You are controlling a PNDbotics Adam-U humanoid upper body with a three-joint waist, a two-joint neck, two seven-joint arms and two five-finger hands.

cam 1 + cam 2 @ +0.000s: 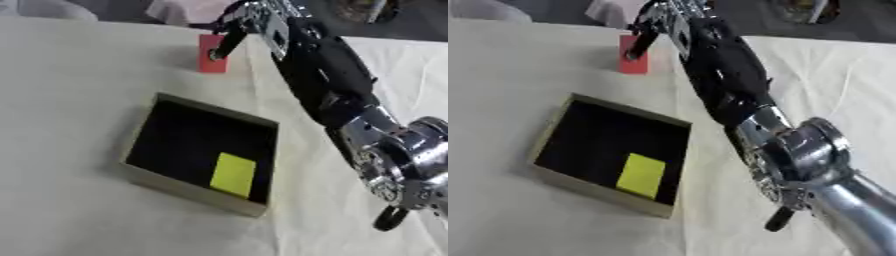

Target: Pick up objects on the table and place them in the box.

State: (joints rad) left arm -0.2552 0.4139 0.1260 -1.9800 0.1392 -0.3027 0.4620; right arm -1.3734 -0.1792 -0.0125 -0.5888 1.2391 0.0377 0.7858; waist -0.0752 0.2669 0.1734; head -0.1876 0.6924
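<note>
At the twelve o'clock end of the worktop (70, 100), the right hand (249, 22) reaches a red block (210, 64) that stands upright; its fingers (229, 42) touch the block's top, but I cannot tell whether they grasp it. At six o'clock from the block sits the box (144, 177), holding a yellow card (234, 174).

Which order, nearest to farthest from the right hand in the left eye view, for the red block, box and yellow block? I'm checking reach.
From the right hand:
1. Red block, at its fingers, beyond the box.
2. Box, middle of the table.
3. Yellow block, in the box's near corner.
</note>
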